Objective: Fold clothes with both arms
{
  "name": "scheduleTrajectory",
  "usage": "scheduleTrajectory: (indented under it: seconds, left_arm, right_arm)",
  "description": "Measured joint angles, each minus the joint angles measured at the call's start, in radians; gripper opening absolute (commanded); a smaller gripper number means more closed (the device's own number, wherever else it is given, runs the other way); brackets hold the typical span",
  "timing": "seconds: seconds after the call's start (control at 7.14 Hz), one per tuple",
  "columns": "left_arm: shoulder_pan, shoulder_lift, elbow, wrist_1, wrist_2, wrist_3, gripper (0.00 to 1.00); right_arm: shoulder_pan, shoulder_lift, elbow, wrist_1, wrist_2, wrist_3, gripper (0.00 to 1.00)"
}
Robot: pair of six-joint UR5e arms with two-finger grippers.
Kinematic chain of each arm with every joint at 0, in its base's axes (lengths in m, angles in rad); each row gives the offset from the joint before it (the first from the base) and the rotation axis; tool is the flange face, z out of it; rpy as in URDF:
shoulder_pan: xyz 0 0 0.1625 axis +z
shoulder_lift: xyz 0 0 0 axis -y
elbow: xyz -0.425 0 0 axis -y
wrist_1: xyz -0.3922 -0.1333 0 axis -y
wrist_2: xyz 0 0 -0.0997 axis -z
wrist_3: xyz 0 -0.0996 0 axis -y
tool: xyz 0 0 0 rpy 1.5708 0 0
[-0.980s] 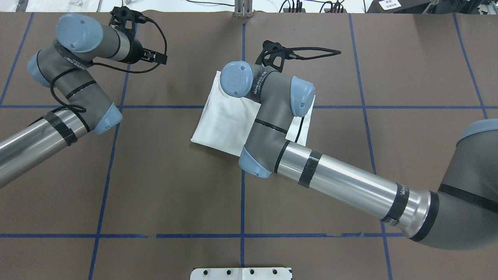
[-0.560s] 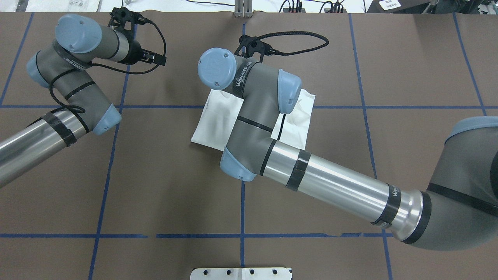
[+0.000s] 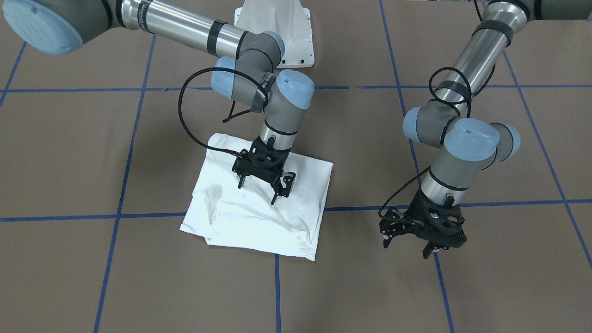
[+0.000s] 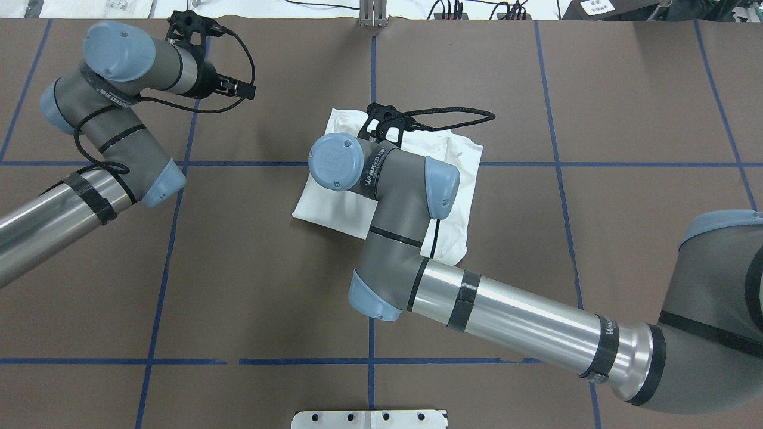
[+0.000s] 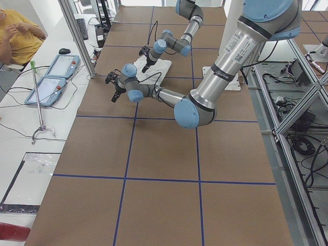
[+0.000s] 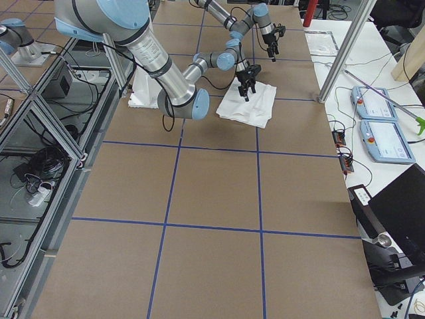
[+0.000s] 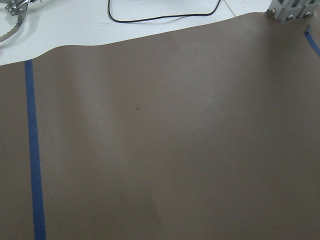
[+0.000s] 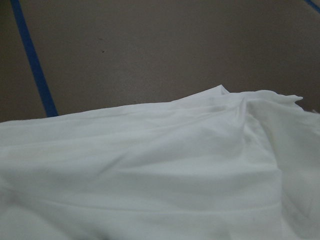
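Observation:
The white shirt (image 3: 259,224) lies folded into a rumpled rectangle near the table's middle; it also shows in the overhead view (image 4: 325,199) and fills the lower part of the right wrist view (image 8: 150,175). No text, collar or label shows. My right gripper (image 3: 257,191) is open and empty, pointing down just above the shirt's middle. In the overhead view the right wrist hides most of it. My left gripper (image 3: 407,247) is open and empty, low over bare table, well apart from the shirt; it also shows in the overhead view (image 4: 238,89).
The brown table cover is marked with blue tape lines (image 3: 277,291). The white pedestal base (image 3: 277,27) stands at the robot's side. An aluminium post (image 4: 371,15) stands at the far edge. Two tablets (image 5: 54,77) and a person (image 5: 20,31) are beyond the table.
My right wrist swung left past the shirt's far edge, then came back toward the robot over the shirt. The left arm has barely moved.

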Motion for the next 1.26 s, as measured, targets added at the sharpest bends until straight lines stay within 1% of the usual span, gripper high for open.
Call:
scheduleTrajectory:
  seconds: [0.28,0.56,0.84,0.98,1.12,1.26]
  left_arm:
    - [0.000,0.004,-0.004,0.000,0.000,-0.002,1.00]
    - [0.002,0.005,-0.008,0.000,0.000,-0.004,1.00]
    - [0.006,0.005,-0.011,0.000,0.000,-0.005,1.00]
    - [0.007,0.005,-0.019,0.001,-0.001,-0.005,1.00]
    - [0.008,0.014,-0.041,0.006,-0.008,-0.004,1.00]
    - [0.006,0.044,-0.086,0.018,-0.031,0.001,1.00]
  right_arm:
    - [0.044,-0.024,-0.036,0.005,-0.051,-0.047,1.00]
    - [0.092,-0.048,-0.108,0.070,-0.110,-0.103,1.00]
    - [0.146,-0.074,-0.126,0.138,-0.110,-0.210,1.00]
    - [0.170,-0.079,-0.116,0.179,-0.064,-0.269,1.00]
    - [0.199,-0.082,-0.083,0.209,0.037,-0.331,1.00]
    - [0.233,-0.093,-0.030,0.219,0.165,-0.396,1.00]
